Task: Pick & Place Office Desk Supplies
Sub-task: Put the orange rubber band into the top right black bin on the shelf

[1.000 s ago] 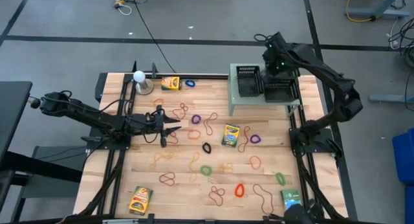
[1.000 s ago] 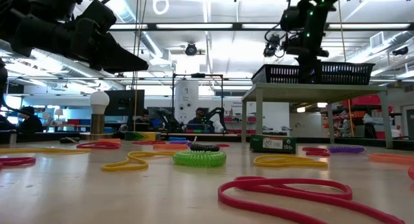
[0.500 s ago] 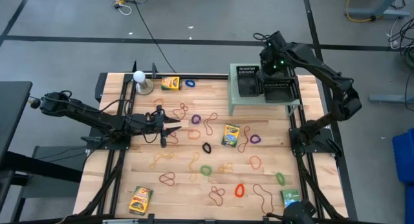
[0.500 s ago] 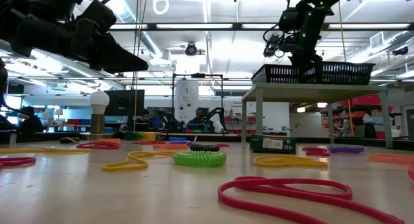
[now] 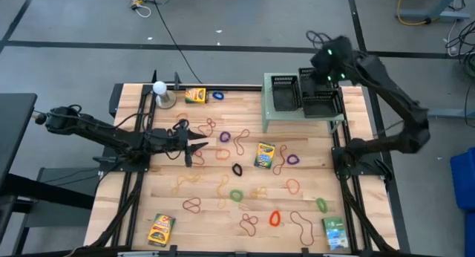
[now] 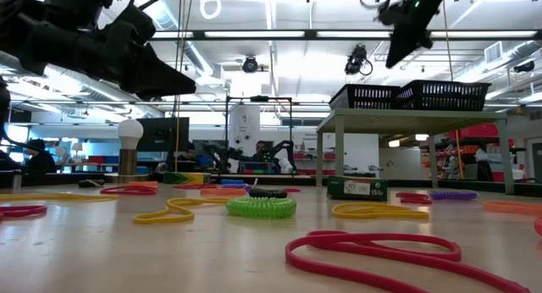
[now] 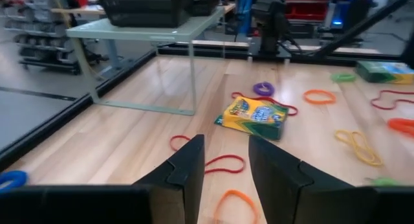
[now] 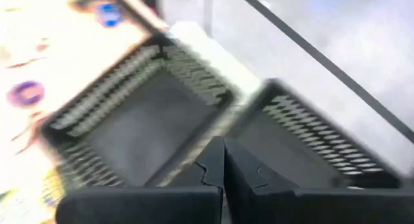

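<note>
Right gripper is held high over the two black baskets on the green stand, fingers pressed together with nothing between them; judged to be clear of the baskets so that a next item can be fetched. Basket floors appear bare in the right wrist view, though blurred.

Left gripper is poised well above the table's left-centre, fingers parted and empty, pointed toward red and orange bands just ahead; likely lined up for a pick.

Supplies are spread over the table: band loops of many colours, and crayon boxes at centre, at the far edge and at the near left corner. A green box lies at the near right corner.

Print on the central box is blurred, but the Crayola name can be made out.
</note>
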